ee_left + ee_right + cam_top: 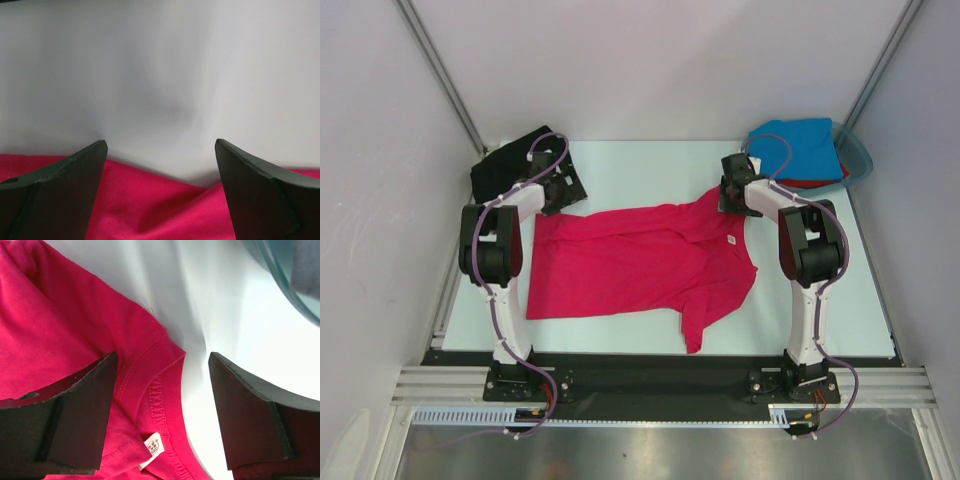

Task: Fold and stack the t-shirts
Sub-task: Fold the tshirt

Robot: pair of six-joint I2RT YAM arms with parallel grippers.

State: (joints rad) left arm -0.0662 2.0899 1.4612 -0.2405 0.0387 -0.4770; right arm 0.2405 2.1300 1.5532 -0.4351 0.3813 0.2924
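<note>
On the table [820, 300], your crimson-pink t-shirt [640, 265] runs nine to three o'clock, collar [162, 395] under the right gripper [162, 360], hem [538, 265] by the left gripper [161, 147], both gaping empty

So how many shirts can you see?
4: pink shirt mid-table, black shirt far left, blue shirt in the tub far right, red shirt under it. Others may be hidden.

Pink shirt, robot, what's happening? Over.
Pink shirt partly folded. Left gripper open at its far edge. Right gripper open at collar. Nothing in the way.
</note>
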